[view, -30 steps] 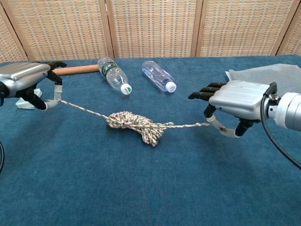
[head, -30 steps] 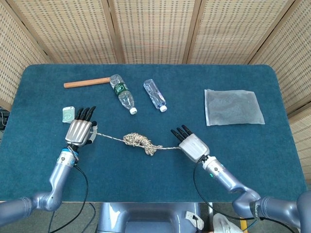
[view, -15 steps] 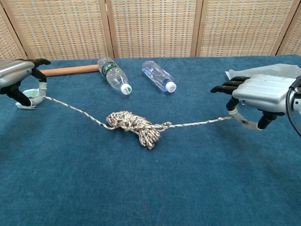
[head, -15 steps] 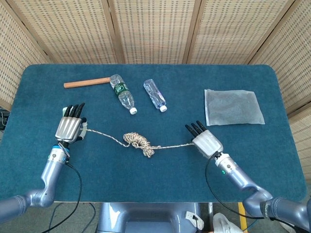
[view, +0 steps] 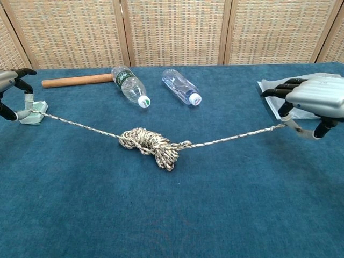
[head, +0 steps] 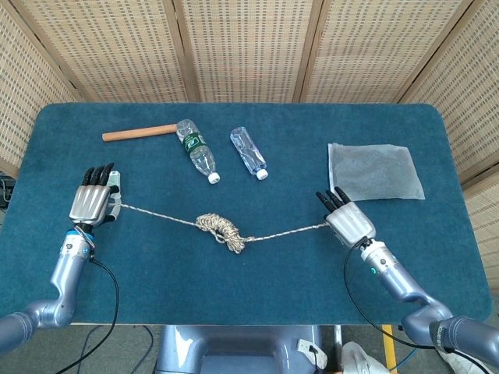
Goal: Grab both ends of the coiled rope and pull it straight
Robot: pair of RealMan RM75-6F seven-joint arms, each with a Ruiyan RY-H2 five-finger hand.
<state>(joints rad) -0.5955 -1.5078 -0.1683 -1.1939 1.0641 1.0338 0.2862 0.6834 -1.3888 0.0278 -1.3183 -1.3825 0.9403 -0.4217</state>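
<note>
Rope [head: 222, 227] is still bunched mid-table, each end pinched by left hand [head: 93, 204] and right hand [head: 348, 221]. Left hand sits near the table's [head: 257, 280] left edge

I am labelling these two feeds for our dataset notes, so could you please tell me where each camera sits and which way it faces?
Head view: high above the near table edge, looking steeply down at the blue table; both forearms show, left hand and right hand each holding a rope end.
Chest view: low at the near edge, facing across towards the wicker screens; only the hands show, at the frame's sides.
Shared: rope, two bottles, hammer, plastic bag.
</note>
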